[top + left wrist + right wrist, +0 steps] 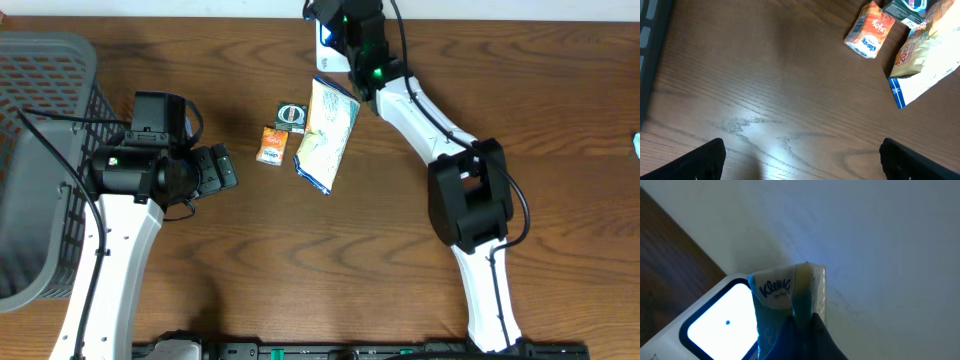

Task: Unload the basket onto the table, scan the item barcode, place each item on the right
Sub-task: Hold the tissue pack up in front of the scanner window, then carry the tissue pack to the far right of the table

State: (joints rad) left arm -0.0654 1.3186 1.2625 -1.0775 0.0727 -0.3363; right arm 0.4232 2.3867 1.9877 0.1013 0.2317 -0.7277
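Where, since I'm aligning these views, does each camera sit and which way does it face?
Overhead: above the table, facing straight down; both arms show.
Left wrist: above the table, facing mostly down at the wood, the orange packet and snack bag; the open left gripper frames the bottom.
Right wrist: close on the Kleenex pack pinched by the right gripper, beside the lit scanner.
Shared: overhead and left wrist both show the orange packet and snack bag.

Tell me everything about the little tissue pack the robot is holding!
The tissue pack is small and soft-looking, wrapped in pale green and white plastic with "Kleenex" in blue letters. The right gripper, shut on it, pinches its lower edge and holds it upright. It is just beside the scanner, whose white window glows; whether they touch is unclear.
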